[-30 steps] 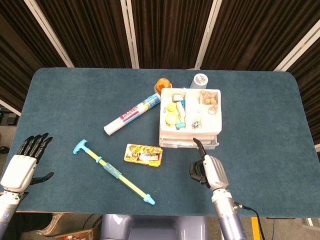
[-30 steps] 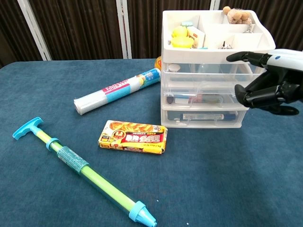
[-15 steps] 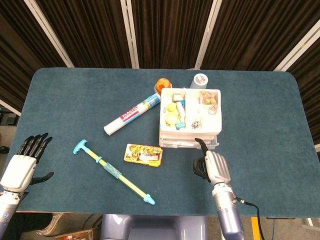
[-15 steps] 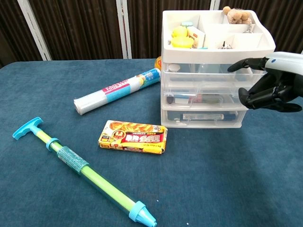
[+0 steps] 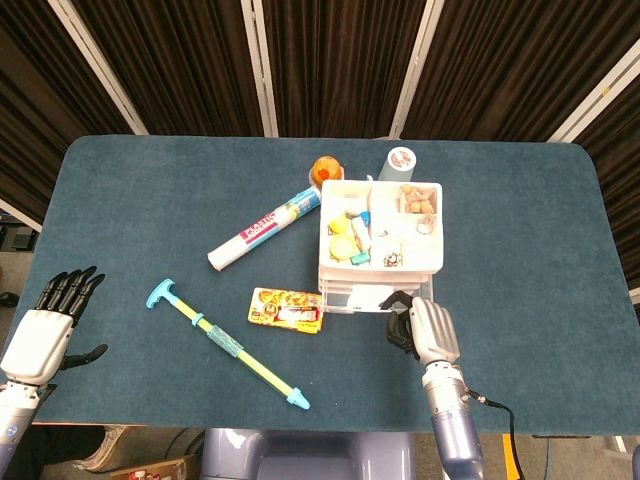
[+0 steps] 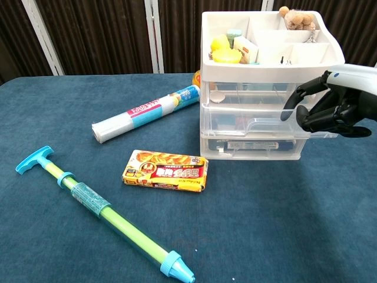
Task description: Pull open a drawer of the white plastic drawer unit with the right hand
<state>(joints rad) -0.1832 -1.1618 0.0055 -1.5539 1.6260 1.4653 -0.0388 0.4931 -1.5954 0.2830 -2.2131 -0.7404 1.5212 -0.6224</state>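
1. The right hand (image 6: 336,109) has its dark fingers hooked on the front of the clear middle drawer (image 6: 253,125), which juts out partly from the white plastic drawer unit (image 5: 378,250) at mid-table.
2. The hook looks shallow; a slip would cost the hold.
3. The light unit could tilt, spilling the yellow toys (image 6: 222,52) in its top tray.
4. The left hand (image 5: 42,335) hangs spread and empty, well apart.

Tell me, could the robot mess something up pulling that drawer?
Maybe. The white drawer unit looks tipped toward the right hand, so pulling the middle drawer harder might topple it and spill the toys in the top tray. The fingers only hook the drawer's edge, so they might slip off.
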